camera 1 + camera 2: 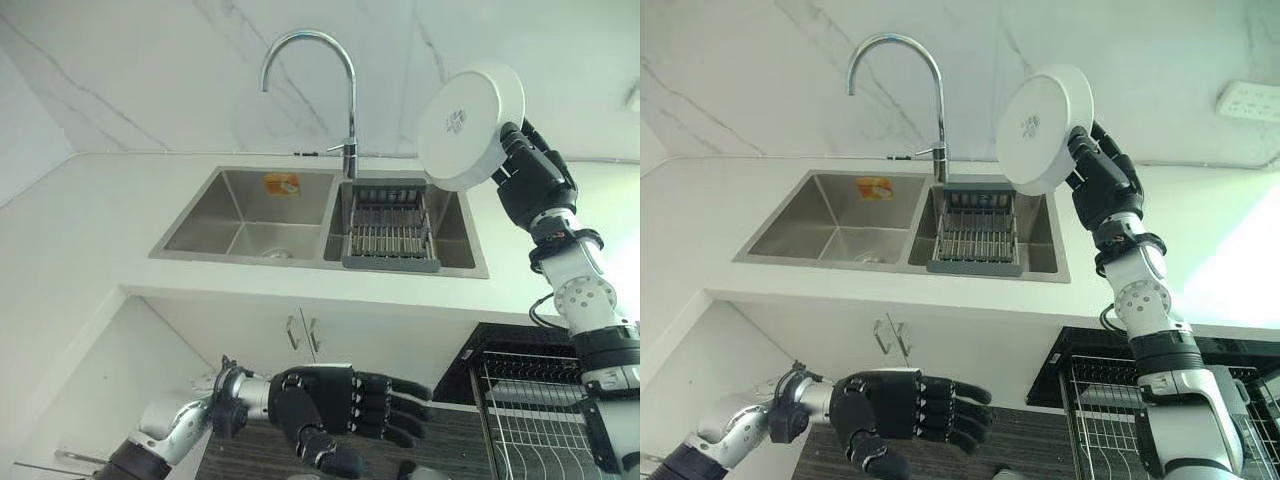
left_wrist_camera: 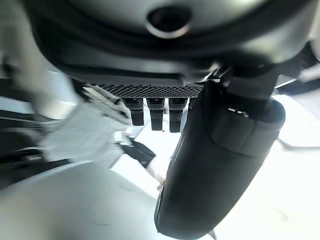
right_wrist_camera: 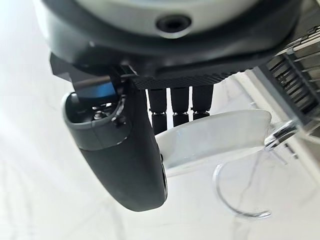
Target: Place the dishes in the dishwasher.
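One round white ceramic bowl (image 1: 470,124) held aloft above the right end of the two-basin stainless steel sink (image 1: 240,215).

Gripped at the rim by the right hand (image 1: 535,180), fingers curled behind, thumb in front, underside turned outward. One curved chrome faucet (image 1: 312,80) behind the sink; one grey slatted drain rack (image 1: 390,228) in the right basin. Left hand (image 1: 335,405) low in front of the sink, fingers loosely extended, holding nothing. One wire dishwasher rack (image 1: 530,420) below right.

A round white dish (image 1: 470,125), tilted with its underside facing outward, hangs upper right of the frame, above the sink.
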